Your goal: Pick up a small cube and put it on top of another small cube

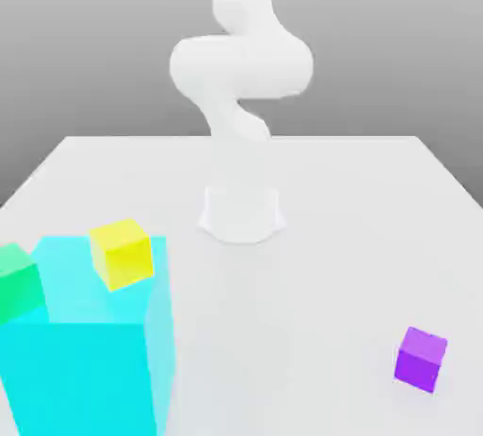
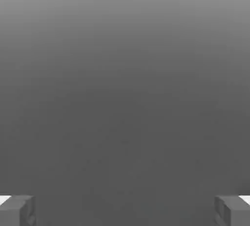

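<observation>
Cubes only in exterior view: yellow (image 1: pixel 123 255), green, purple

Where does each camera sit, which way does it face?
Exterior view: off the arm, looking slightly down at the white arm, purple cube and large cyan block; arm and base show.
Hand view: on the hand, facing out past its two open fingers onto plain grey.
Shared: only the robot itself, different parts.

A big cyan block (image 1: pixel 80 377) stands on the white table (image 1: pixel 302 302), toward the exterior view's left.
</observation>
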{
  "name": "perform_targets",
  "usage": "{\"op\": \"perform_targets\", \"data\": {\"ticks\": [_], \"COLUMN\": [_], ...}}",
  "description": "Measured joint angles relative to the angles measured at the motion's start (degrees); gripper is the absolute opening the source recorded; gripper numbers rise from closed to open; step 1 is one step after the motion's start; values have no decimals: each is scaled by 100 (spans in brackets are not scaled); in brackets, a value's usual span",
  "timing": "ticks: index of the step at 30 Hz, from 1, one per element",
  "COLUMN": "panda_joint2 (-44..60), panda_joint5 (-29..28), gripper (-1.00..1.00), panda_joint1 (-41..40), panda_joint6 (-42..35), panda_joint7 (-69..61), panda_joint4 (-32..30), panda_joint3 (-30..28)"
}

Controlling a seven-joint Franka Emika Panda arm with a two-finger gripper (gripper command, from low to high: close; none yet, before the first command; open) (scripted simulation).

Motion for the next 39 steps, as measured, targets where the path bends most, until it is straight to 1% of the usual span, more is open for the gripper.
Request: {"op": "perform_targets", "data": {"ticks": [9,16,20,24,26,29,30,36,39], "panda_joint2": [1902,3354,4192,5037,5458,6081,6284,6385,6036], "panda_joint5": [60,-14,-191,-479,-660,-899,-963,-1007,-883], "gripper": [0,0,0,0,0,0,-100,-100,-100], "panda_joint1": [749,1195,1587,1804,1911,2100,2169,2198,2099], "panda_joint6": [809,1426,1778,2123,2376,2851,3013,3090,2808], "panda_joint7": [-911,-1521,-1773,-1945,-1905,-1754,-1705,-1670,-1768], "panda_joint4": [-406,-716,-892,-1067,-1067,-968,-930,-910,-981], "panda_joint3": [299,668,847,946,905,695,613,577,705]}}
